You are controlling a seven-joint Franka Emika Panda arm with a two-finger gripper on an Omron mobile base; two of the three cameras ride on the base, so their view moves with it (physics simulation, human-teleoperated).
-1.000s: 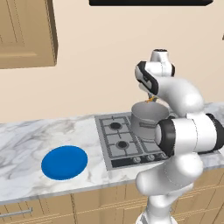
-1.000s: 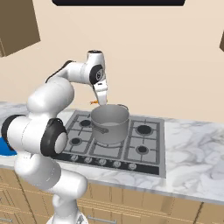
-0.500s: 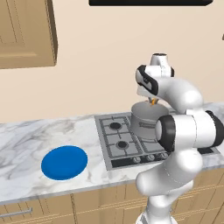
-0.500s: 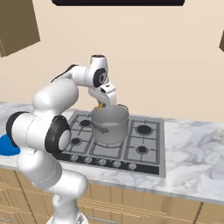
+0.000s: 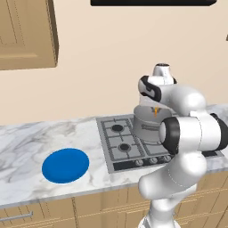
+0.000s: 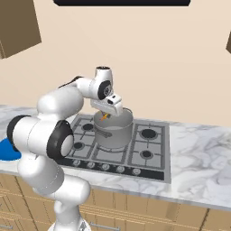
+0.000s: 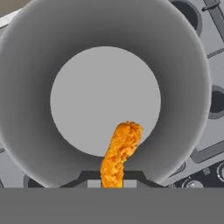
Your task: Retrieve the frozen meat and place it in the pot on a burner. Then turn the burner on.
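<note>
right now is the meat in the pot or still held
Still held: the gripper is shut on the meat, which hangs over the pot, whose floor is bare.

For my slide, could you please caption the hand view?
Gripper holds the frozen meat above the empty pot.

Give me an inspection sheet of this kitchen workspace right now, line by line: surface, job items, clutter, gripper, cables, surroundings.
Surface: marble counter with a built-in gas stovetop.
Job's things: pot stands on the middle burner and looks empty inside; frozen meat hangs above its opening, not yet dropped.
Clutter: blue plate on the counter, left of the stovetop.
Grippers: gripper shut on the frozen meat, poised over the pot.
Cables: nothing seen.
Surroundings: wooden wall cabinet upper left, wooden base cabinets under the counter, beige wall, dark hood edge overhead.
</note>
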